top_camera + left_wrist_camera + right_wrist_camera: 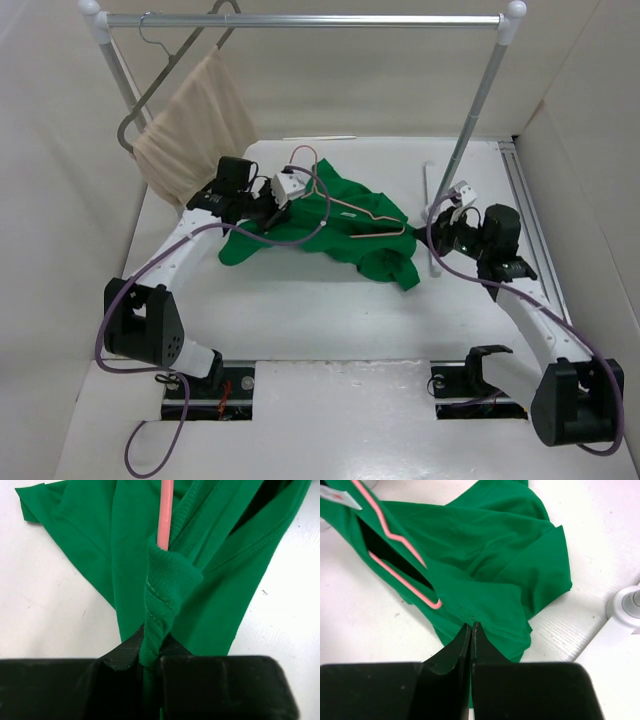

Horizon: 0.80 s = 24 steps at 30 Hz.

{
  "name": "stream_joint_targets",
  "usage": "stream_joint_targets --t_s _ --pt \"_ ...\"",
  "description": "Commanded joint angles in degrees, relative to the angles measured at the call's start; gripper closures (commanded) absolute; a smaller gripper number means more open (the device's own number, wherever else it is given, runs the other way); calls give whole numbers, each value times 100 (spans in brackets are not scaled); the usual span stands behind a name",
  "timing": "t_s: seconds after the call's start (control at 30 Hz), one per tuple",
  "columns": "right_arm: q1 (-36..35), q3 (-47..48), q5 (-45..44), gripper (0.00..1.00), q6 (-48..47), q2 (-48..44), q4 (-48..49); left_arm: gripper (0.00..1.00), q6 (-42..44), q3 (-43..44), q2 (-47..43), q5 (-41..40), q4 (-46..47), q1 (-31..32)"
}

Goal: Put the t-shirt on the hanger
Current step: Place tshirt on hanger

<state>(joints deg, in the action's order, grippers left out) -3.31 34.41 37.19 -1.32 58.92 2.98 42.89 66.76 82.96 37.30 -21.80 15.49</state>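
The green t-shirt [330, 228] lies crumpled on the white table. The pink wire hanger [362, 212] lies on it, hook toward the back. My left gripper [272, 205] is shut on the shirt's ribbed collar [165, 580] at the shirt's left side. In the left wrist view the pink wire [165, 510] runs into the collar fold just beyond my fingertips. My right gripper [438, 222] is shut, right of the shirt. In the right wrist view its tips [471, 627] stand at the near edge of the shirt [495, 545], close to the hanger's corner [436, 603]. The white neck label [340, 497] shows at the far left.
A clothes rail [300, 20] spans the back. A dark grey hanger [170, 70] with a beige cloth [195, 125] hangs at its left end. The rail's right post [470, 110] and its white foot [627, 605] stand close to my right gripper. Walls enclose the table.
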Motion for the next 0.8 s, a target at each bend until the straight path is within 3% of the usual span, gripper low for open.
stream_joint_targets --t_s 0.0,0.1,0.23,0.47,0.6,0.77 --pt "551 22 -573 100 -501 -204 -878 100 -458 13 -368 -1021 405 -468" --pt "551 179 -240 100 -553 -258 -878 100 -510 -49 -315 -1348 545 -380" --pt "551 566 -238 100 -1264 -74 -1659 100 -730 12 -263 -1497 738 -380" --pt "551 1137 1052 100 -1660 93 -2063 100 211 -365 -263 -2920 862 252" --pt "419 1681 1115 100 -2415 331 -2776 100 334 -471 -263 -3097 1002 473" --pt "639 1938 1131 100 -2487 331 -3137 100 955 -787 -263 -3640 1327 473"
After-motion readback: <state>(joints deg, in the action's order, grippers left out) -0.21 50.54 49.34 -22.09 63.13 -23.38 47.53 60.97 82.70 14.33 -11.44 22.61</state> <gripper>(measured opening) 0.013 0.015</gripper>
